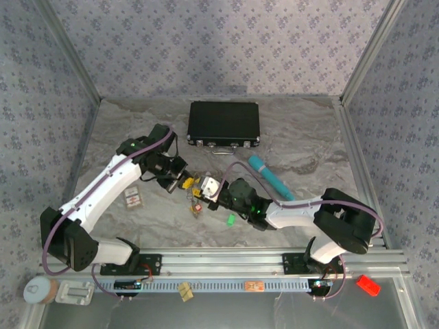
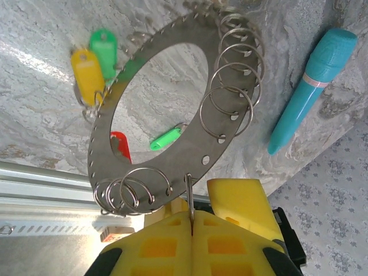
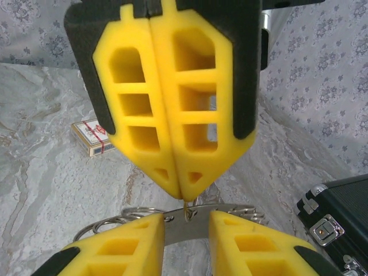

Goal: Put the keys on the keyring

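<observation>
The keyring [image 2: 190, 156] is a flat metal loop with punched holes and several split rings on it, held up off the table. My left gripper [image 2: 192, 217] is shut on one small split ring at its lower edge. A yellow key [image 2: 86, 75] and a green key [image 2: 103, 49] hang from its far side. Through the loop I see a red key [image 2: 119, 146] hanging from it and another green key [image 2: 165, 140] lying on the table. My right gripper [image 3: 187, 221] is open, its yellow fingers either side of the keyring [image 3: 187, 230], just below the left gripper [image 3: 181, 192].
A teal cylinder [image 1: 271, 177] lies right of the grippers and a black case [image 1: 224, 123] sits at the back. A small card box [image 1: 134, 199] lies under the left arm. A loose green key [image 1: 231, 220] rests near the right forearm.
</observation>
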You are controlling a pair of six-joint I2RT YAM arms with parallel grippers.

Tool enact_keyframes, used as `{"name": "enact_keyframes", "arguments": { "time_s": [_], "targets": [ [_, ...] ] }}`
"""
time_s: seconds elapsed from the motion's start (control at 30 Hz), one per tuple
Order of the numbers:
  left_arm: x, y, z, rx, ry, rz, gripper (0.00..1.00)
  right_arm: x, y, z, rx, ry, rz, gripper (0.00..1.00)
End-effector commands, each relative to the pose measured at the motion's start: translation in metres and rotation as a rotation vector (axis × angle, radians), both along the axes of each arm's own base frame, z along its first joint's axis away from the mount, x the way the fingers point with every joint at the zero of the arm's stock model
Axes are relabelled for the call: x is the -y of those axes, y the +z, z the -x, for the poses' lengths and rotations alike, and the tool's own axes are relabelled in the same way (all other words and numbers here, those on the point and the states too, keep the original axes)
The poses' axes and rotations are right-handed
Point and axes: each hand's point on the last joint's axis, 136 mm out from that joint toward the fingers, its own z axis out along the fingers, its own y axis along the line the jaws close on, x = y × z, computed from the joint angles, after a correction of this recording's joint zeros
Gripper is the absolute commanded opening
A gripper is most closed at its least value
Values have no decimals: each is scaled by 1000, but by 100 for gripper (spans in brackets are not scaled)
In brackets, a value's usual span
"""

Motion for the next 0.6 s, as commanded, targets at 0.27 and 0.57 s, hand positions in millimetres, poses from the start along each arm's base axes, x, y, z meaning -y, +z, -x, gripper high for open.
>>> {"name": "enact_keyframes", "arguments": {
  "time_s": [0.27,0.57],
  "targets": [
    [4,6,6,-45,35,53,0,-11,13,-4,29,17,-47,15],
    [3,3,9,-46,54,65,0,-11,17,-5,24,19,-58,0]
  ]
}}
